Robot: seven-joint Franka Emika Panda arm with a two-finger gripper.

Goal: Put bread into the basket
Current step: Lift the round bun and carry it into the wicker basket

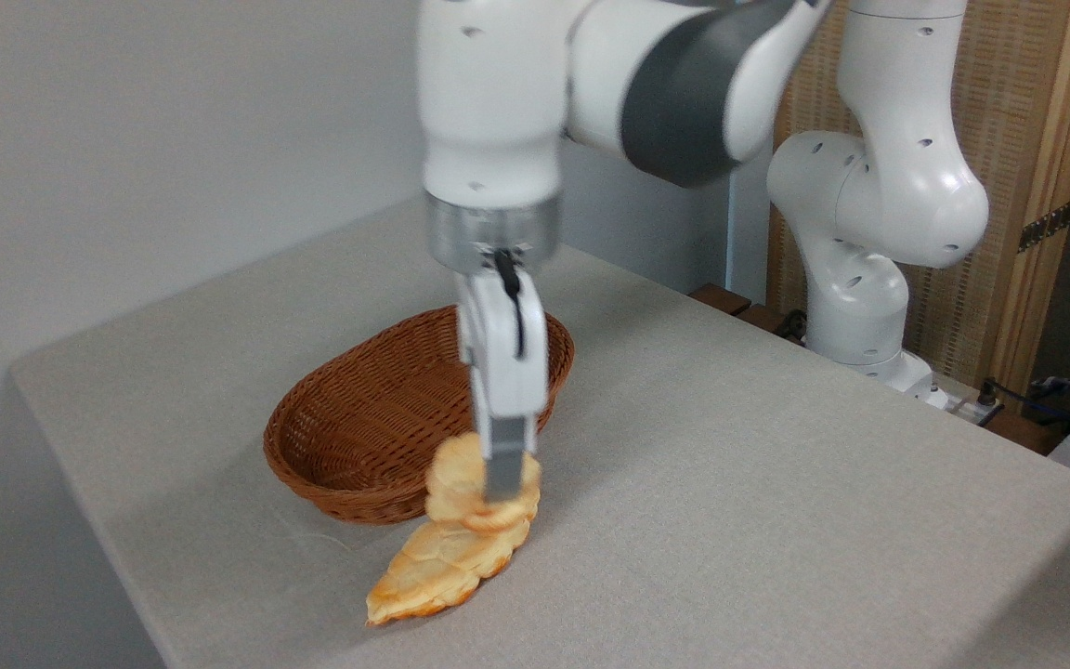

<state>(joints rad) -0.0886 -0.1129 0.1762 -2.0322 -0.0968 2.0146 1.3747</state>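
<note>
The bread [461, 483] is a golden braided one, just in front of the basket's near rim. My gripper [503, 492] points straight down and is opening around the bread; only the near finger shows, the other is hidden behind the bread. The bread hangs a little above the long leaf-shaped bread [437, 571] and overlaps its upper end in this view. The basket [358, 418] is an oval brown wicker one, empty, lying directly behind the gripper.
The leaf-shaped braided bread lies on the grey tablecloth near the front edge of the table [776, 465]. The arm's base [869, 307] stands at the back right, with a wooden screen behind it and cables at the far right.
</note>
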